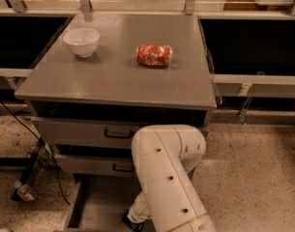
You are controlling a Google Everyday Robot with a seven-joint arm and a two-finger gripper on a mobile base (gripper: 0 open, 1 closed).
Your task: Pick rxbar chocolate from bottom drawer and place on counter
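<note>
My white arm (169, 178) bends down in front of the cabinet and reaches into the open bottom drawer (96, 204), whose flat grey floor shows at the lower left. The gripper (131, 221) is low inside that drawer at the picture's bottom edge, mostly covered by the arm; only a small dark tip shows. The rxbar chocolate is hidden from this view. Above, the grey counter (113, 79) spreads wide across the middle of the view.
A white bowl (81, 41) and a red-orange shiny can (154, 55) sit on the counter. Two shallower drawers with black handles (119, 133) are above the open one. A bottle (25, 192) and cables lie on the floor at left.
</note>
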